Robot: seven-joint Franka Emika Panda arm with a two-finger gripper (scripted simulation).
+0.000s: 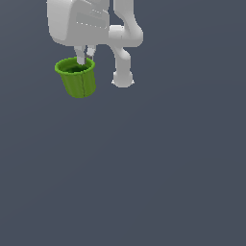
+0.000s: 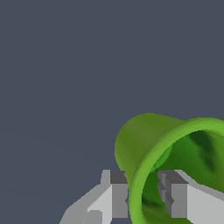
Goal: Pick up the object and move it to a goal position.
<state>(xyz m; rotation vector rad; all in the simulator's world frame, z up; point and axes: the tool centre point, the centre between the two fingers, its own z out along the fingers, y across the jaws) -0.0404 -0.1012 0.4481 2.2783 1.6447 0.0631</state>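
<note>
The object is a small bright green cup with ribbed sides and a dark inside, hanging near the top left of the exterior view. My gripper comes down onto its rim, one finger inside the cup and one outside, shut on the wall. In the wrist view the cup fills the lower right corner. Its rim sits pinched between the two grey fingertips, so my gripper holds it by the wall. The cup hangs slightly tilted.
White links of the arm stand just to the exterior view's right of the cup. Everything else in both views is a plain dark grey-blue ground.
</note>
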